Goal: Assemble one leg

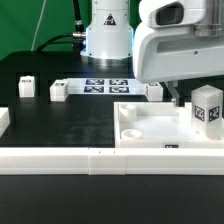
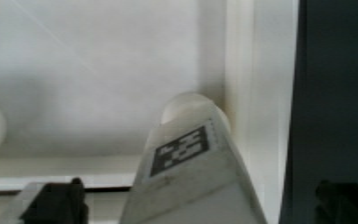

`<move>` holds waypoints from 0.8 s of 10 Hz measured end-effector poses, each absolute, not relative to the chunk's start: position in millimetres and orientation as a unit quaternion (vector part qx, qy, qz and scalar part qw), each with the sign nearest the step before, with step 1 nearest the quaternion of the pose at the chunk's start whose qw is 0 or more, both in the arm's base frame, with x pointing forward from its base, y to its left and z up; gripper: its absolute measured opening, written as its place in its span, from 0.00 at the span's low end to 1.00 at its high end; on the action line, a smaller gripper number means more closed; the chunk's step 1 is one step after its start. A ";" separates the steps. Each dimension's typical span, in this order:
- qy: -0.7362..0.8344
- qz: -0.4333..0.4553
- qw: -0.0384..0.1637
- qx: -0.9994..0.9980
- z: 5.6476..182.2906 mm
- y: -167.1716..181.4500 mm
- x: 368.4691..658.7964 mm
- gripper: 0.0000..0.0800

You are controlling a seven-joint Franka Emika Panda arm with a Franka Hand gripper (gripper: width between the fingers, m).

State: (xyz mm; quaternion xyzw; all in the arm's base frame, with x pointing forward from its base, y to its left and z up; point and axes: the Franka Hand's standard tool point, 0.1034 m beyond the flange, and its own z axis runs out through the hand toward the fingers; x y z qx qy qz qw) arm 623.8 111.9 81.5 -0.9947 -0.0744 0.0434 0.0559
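The leg, a small white block with a black-and-white tag, stands upright in the near right corner of the white tray-like piece. My gripper hangs right over it. In the wrist view the leg lies between my two dark fingertips, with a gap on each side. The gripper is open around it and does not touch it. The leg's rounded end sits close to the tray's wall.
Other small white legs lie on the black table at the exterior view's left and behind the tray. The marker board lies before the robot base. Long white rails run along the front.
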 end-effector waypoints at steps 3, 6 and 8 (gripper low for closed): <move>-0.136 0.040 0.058 -0.988 81.5 112.8 623.7 0.81; -0.135 0.040 0.058 -0.988 81.5 112.7 623.8 0.49; -0.124 0.040 0.058 -0.990 81.5 112.8 623.7 0.36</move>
